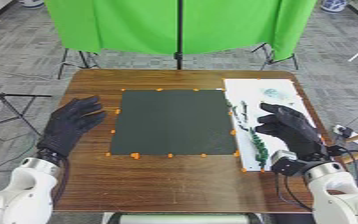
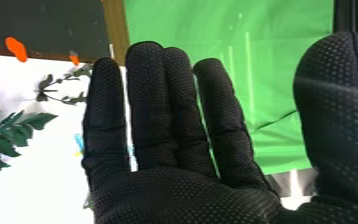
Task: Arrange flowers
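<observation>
In the head view, my right hand (image 1: 289,127) is over the white board on the right, its fingers relaxed and holding nothing. In the right wrist view the same hand (image 2: 184,192) has straight fingers and the thumb held apart. My left hand (image 1: 69,122) is at the table's left edge, open and holding nothing. A green leafy stem (image 1: 259,147) lies on the white board, left of my right hand. Thin dark sprigs (image 1: 243,112) lie farther back there. In the right wrist view, green leaves (image 2: 7,139) and a small-leaved sprig (image 2: 62,90) lie on white.
A dark square mat (image 1: 174,122) lies mid-table, with orange markers around its edges. The white board (image 1: 255,87) stands beside it, a pale bluish item (image 1: 274,93) at its back. Behind the brown table (image 1: 171,185) hangs a green cloth (image 1: 131,25) on stands.
</observation>
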